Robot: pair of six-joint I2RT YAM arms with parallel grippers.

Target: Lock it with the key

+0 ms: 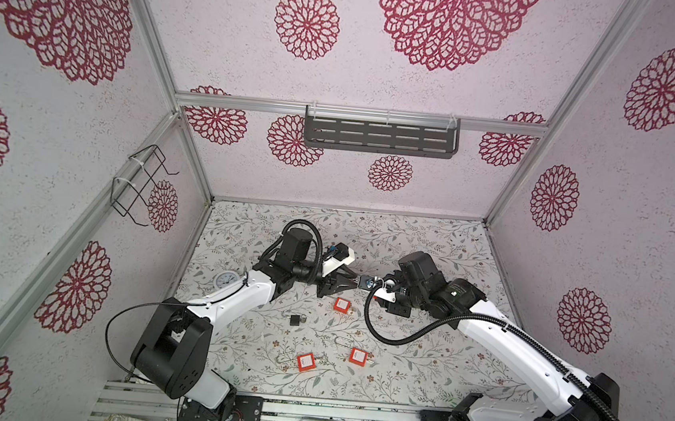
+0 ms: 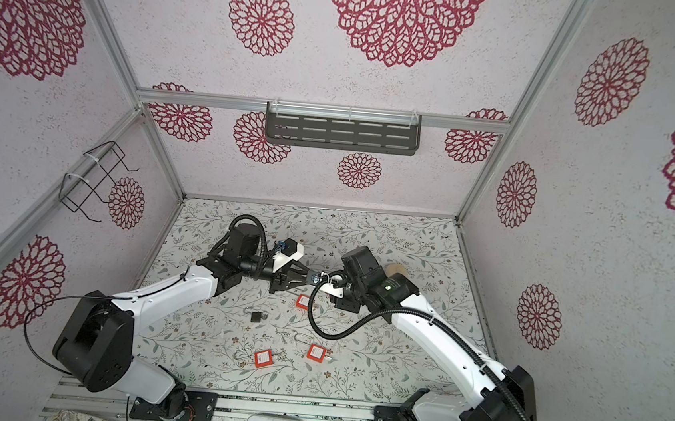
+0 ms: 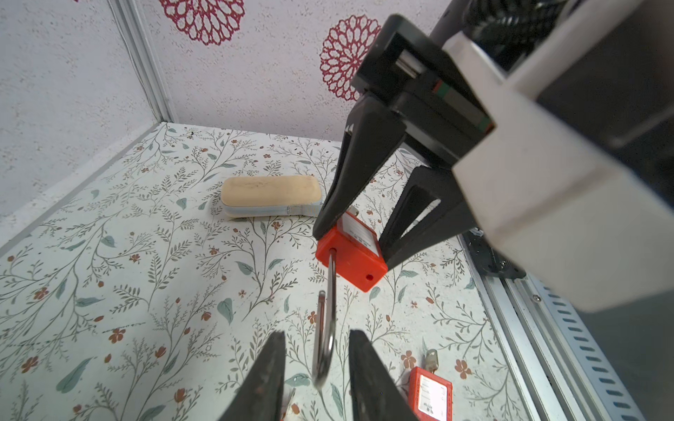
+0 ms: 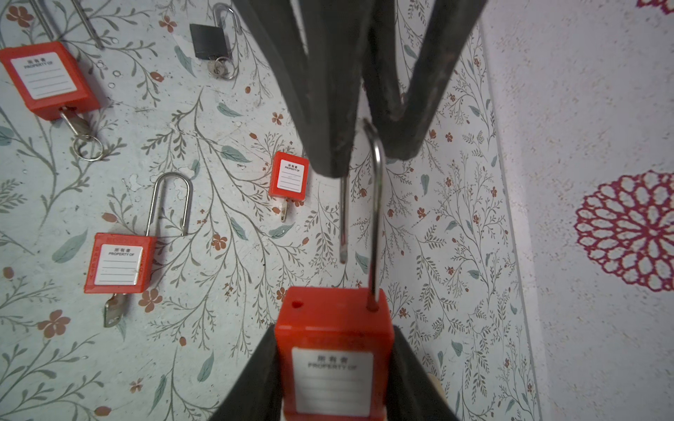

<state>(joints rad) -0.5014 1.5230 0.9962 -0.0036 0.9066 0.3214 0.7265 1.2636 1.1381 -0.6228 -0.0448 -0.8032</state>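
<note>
A red padlock (image 4: 333,328) with a white label is clamped by its body in my right gripper (image 4: 333,330), which is shut on it above the table. Its long steel shackle (image 4: 377,204) is sprung open, the free leg hanging clear of its hole. My left gripper (image 3: 317,333) faces it, fingers (image 3: 270,368) on either side of the shackle's bend (image 3: 324,350) with a small gap on each side. A bit of metal at the body's far end (image 3: 352,211) may be the key; the rest is hidden. In both top views the grippers (image 1: 354,284) (image 2: 308,277) meet mid-table.
Three more red padlocks (image 1: 342,305) (image 1: 358,356) (image 1: 306,362) lie on the floral table, keys in their bases, plus a small black padlock (image 1: 297,320). A round gauge (image 1: 226,280) sits by the left arm. A tan block (image 3: 270,195) lies beyond the right gripper.
</note>
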